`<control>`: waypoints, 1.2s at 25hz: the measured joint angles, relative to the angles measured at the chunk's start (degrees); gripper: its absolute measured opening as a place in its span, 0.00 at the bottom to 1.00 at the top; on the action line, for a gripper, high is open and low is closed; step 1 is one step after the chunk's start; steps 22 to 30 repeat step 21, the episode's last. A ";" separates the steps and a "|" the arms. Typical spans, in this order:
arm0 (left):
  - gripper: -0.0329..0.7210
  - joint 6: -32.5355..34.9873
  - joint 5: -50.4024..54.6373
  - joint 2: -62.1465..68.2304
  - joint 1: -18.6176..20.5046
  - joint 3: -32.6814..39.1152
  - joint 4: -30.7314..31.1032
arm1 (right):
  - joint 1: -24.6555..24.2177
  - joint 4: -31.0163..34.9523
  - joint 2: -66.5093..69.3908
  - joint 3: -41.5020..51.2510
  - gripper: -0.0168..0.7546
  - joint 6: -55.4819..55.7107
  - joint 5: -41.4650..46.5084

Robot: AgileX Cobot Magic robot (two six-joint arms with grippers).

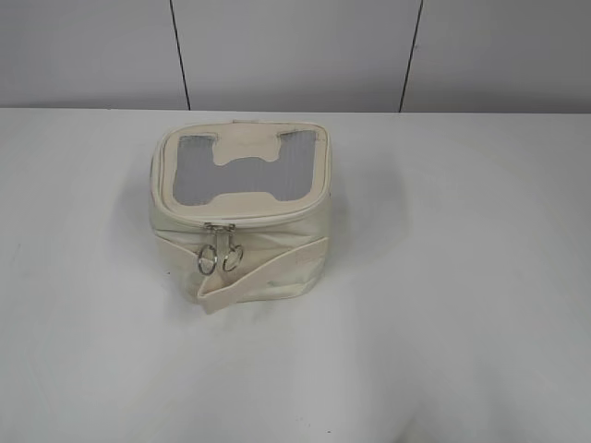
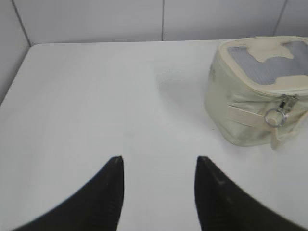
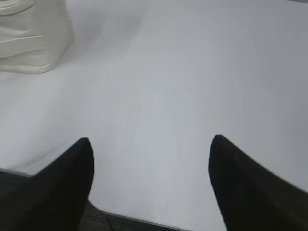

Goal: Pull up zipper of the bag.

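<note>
1. Cream zipper [image 1: 242,221] ran round the soft, boxy bag's [image 1: 242,212] top, two shiny rings hanging.
2. Bag sat mid-table [image 1: 462,323], grey mesh on top.
3. Left gripper [image 2: 159,166] and right gripper [image 3: 151,144] hung wide apart, holding nothing, away from it.

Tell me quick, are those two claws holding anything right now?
Left gripper: open, empty, short of the bag.
Right gripper: open, empty, over the table.
</note>
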 joint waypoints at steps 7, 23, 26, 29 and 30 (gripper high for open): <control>0.49 0.00 -0.15 0.00 5.25 0.00 0.00 | -6.53 0.00 0.00 0.00 0.77 0.00 -0.04; 0.44 0.00 -0.19 0.00 5.25 0.00 0.00 | -6.54 0.00 0.00 0.00 0.77 0.00 -0.07; 0.44 0.00 -0.19 0.00 5.25 0.00 0.00 | -6.54 0.00 0.00 0.00 0.77 0.00 -0.07; 0.44 0.00 -0.19 0.00 5.25 0.00 0.00 | -6.54 0.00 0.00 0.00 0.77 0.00 -0.07; 0.44 0.00 -0.19 0.00 5.25 0.00 0.00 | -6.54 0.00 0.00 0.00 0.77 0.00 -0.07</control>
